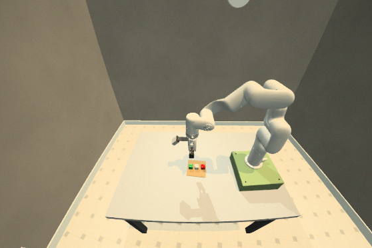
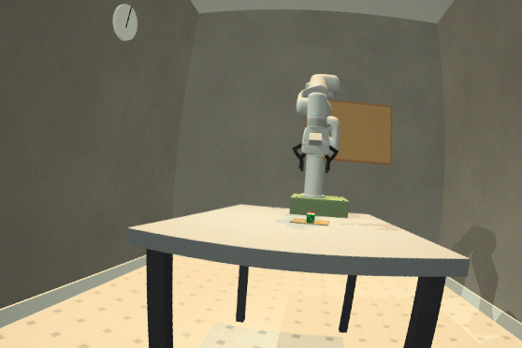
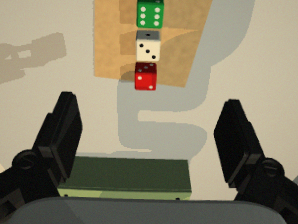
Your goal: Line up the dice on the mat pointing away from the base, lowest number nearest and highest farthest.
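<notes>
Three dice stand in a straight row on the tan mat (image 1: 195, 173) (image 2: 323, 223) (image 3: 109, 30). The red die (image 1: 203, 166) (image 3: 145, 78) is nearest the robot's base, the white die (image 1: 197, 166) (image 3: 148, 48) is in the middle, and the green die (image 1: 191, 166) (image 2: 311, 217) (image 3: 150, 11) is farthest. In the exterior view the green die hides the other two. All lie flat, close together but apart. My gripper (image 1: 191, 154) (image 2: 314, 166) (image 3: 150, 112) is open and empty. It hangs well above the table, over the far end of the mat, clear of the dice.
The green base block (image 1: 256, 171) (image 2: 319, 205) (image 3: 127, 176) of the arm stands on the table to the right of the mat. The grey table top (image 1: 148, 187) (image 2: 245, 229) reaches out on all sides. A cork board (image 2: 367, 133) hangs on the back wall.
</notes>
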